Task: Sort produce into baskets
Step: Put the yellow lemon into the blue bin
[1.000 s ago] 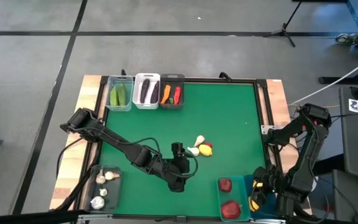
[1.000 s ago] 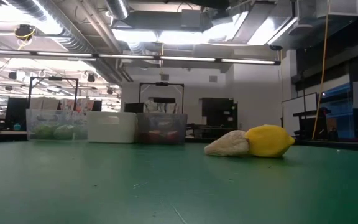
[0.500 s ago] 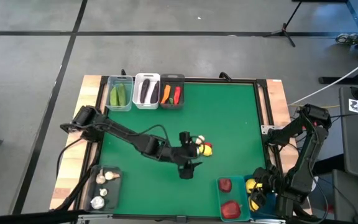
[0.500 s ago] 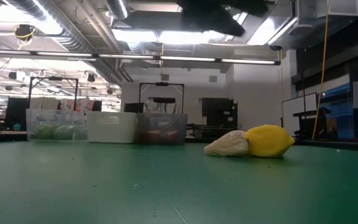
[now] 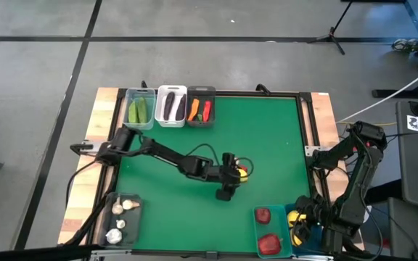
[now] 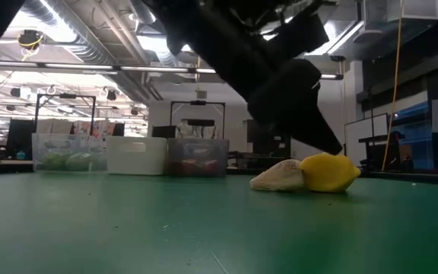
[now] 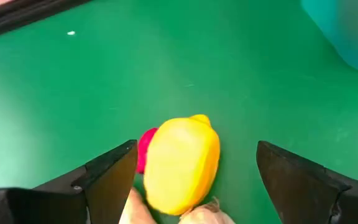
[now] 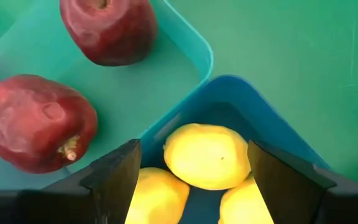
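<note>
A yellow lemon [image 5: 242, 172] lies on the green mat [image 5: 267, 138] with a white garlic bulb [image 6: 278, 176] against it. A small red piece [image 7: 146, 148] lies right behind the lemon. My left gripper [image 5: 231, 177] is open just above them. In the left wrist view its fingers stand on either side of the lemon [image 7: 182, 165], apart from it. My right gripper [image 8: 191, 171] is open over the blue bin [image 5: 301, 230] that holds lemons [image 8: 207, 155], at the near right.
At the far left stand a clear bin with cucumbers [image 5: 140, 110], a white bin with eggplants [image 5: 170, 106] and a dark grey bin with carrot and chili [image 5: 200, 109]. A dark bin with garlic [image 5: 122, 217] is near left. A teal bin with red fruits [image 5: 267, 233] is near right.
My left gripper has gone toward the table's right and far edge and come down over the lemon and garlic, its arm stretching out. The lemon and garlic have stayed in place.
</note>
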`<state>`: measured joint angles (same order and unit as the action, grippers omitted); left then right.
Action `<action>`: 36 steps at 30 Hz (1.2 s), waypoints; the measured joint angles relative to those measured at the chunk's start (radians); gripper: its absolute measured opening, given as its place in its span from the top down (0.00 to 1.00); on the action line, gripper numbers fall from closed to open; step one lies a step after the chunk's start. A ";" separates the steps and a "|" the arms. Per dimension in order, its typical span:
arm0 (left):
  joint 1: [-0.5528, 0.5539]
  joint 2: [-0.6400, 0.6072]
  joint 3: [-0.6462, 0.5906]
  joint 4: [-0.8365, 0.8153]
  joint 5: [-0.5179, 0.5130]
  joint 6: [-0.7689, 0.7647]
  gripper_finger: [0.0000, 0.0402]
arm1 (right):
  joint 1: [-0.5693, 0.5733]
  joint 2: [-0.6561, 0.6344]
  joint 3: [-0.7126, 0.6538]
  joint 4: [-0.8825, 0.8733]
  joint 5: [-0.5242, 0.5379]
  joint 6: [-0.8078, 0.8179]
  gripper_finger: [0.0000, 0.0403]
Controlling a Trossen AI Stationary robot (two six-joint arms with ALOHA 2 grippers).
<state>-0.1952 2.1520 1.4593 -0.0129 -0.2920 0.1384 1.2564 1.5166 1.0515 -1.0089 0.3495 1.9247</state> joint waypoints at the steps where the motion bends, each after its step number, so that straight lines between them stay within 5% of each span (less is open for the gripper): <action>1: 0.009 0.003 0.000 0.002 0.026 0.010 0.19 | 0.000 0.000 0.000 0.002 0.000 0.000 0.26; 13: 0.130 0.030 0.001 0.010 0.311 0.021 0.19 | 0.000 0.000 0.000 0.016 0.009 -0.021 0.26; 25: 0.091 0.087 0.000 0.004 0.280 0.032 0.20 | 0.000 0.000 0.000 0.013 0.053 -0.040 0.26; 36: 0.091 0.087 0.000 0.004 0.280 -0.022 0.38 | 0.000 0.000 0.000 0.013 0.061 -0.040 0.26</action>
<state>-0.1044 2.2391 1.4597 -0.0087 -0.0119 0.1160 1.2564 1.5166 1.0515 -0.9957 0.4107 1.8851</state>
